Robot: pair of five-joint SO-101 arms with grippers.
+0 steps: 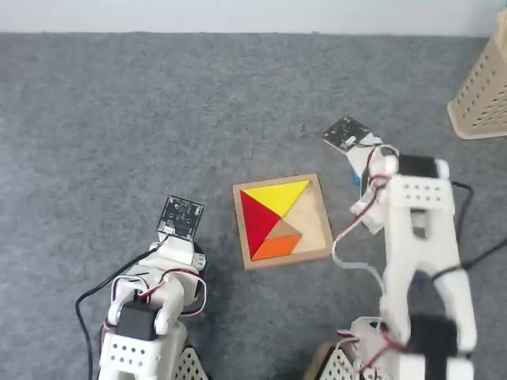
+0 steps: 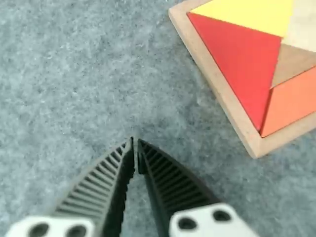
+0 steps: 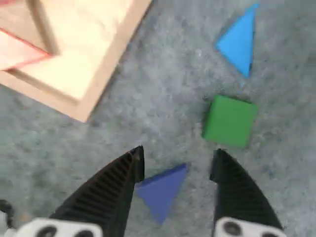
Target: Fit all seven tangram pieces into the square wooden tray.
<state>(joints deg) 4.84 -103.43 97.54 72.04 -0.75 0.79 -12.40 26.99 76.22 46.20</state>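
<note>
Right gripper (image 3: 177,149) is straddling dark blue triangular piece (image 3: 160,190), fingers wide; left gripper (image 2: 136,141) is hovering near square wooden tray (image 2: 217,84), fingers closed, empty.

Pale smooth wooden tray (image 1: 320,207) on rough grey carpet (image 1: 119,119), ribbed jaws.

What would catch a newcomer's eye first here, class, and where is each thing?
The square wooden tray in the middle of the grey carpet stands out, partly filled with a yellow triangle, a red triangle and an orange piece. Beside it on the carpet lie a light blue triangle, a green square and a dark blue triangle, the last lying within the open right end effector.
</note>
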